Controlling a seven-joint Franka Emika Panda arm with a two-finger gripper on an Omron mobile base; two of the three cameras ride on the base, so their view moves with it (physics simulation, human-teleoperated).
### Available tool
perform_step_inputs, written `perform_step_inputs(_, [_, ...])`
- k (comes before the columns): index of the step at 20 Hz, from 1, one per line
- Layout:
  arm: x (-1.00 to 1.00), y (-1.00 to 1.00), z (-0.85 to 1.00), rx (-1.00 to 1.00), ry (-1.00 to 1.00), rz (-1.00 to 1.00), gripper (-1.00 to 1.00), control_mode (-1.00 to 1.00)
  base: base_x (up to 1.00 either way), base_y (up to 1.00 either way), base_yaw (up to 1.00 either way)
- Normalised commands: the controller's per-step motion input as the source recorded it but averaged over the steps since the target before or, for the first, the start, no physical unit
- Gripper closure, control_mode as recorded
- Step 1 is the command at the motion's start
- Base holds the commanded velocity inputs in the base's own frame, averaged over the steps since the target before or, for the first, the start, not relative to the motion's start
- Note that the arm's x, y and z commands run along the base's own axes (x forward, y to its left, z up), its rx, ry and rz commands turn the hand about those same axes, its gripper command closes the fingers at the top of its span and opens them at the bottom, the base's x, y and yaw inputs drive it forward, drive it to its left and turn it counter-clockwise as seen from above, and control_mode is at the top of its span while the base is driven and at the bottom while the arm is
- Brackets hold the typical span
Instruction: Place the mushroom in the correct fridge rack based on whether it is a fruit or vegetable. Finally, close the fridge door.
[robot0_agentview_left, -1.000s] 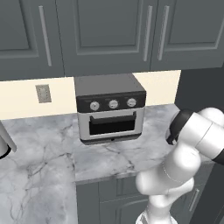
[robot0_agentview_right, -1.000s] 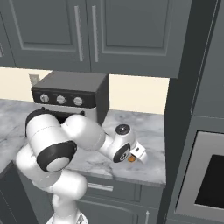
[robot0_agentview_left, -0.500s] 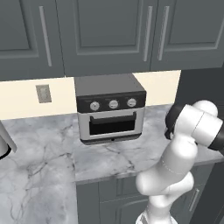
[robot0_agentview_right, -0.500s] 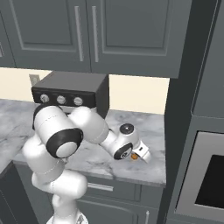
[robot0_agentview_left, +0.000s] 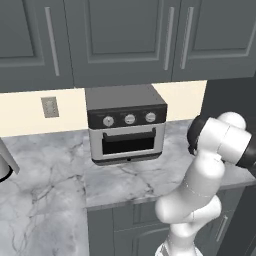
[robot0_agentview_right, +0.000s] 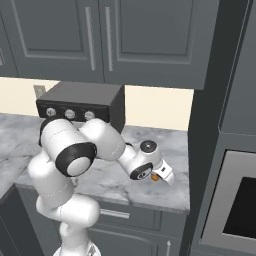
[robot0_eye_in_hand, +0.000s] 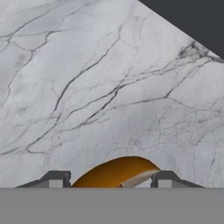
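Change since earlier: the arm (robot0_agentview_right: 95, 145) has stretched further to the right over the counter and the hand has come a little higher; the toaster oven has not moved.
Claw: the claw (robot0_eye_in_hand: 107, 180) is low over the marble counter (robot0_eye_in_hand: 87, 87), with one dark tip (robot0_eye_in_hand: 52, 179) on each side of the mushroom. In the right base view the claw (robot0_agentview_right: 162, 176) is at the end of the white forearm, near the front right part of the counter (robot0_agentview_right: 150, 192).
Claw state: the tips stand just beside the mushroom on both sides, but I cannot tell if they already press it.
Mushroom: the orange-brown mushroom (robot0_eye_in_hand: 117, 172) lies between the two tips, at the lower edge of the hand view; in the right base view a small orange spot (robot0_agentview_right: 155, 177) shows at the claw.
Counter: grey-white marble with dark veins; a dark wall panel (robot0_eye_in_hand: 192, 22) crosses the upper right corner of the hand view.
Toaster oven: the toaster oven (robot0_agentview_left: 125, 125) stands at the back of the counter, under the grey cabinets (robot0_agentview_left: 125, 40), well apart from the claw.
Wall socket: a socket (robot0_agentview_left: 49, 106) sits on the cream wall, left of the oven.
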Motion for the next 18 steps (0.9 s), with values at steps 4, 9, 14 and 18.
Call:
perform_step_inputs(4, [-0.22, 0.19, 0.16, 0.00, -0.02, 0.01, 1.00, -1.00, 0.00, 0.00, 0.00])
perform_step_inputs(9, [-0.76, 0.44, 0.77, -0.06, -0.09, 0.07, 1.00, -1.00, 0.00, 0.00, 0.00])
perform_step_inputs(14, [-0.84, 0.73, 1.00, -0.17, -0.18, 0.11, 1.00, -1.00, 0.00, 0.00, 0.00])
perform_step_inputs(18, [-0.62, 0.66, 1.00, -0.12, -0.23, 0.11, 1.00, -1.00, 0.00, 0.00, 0.00])
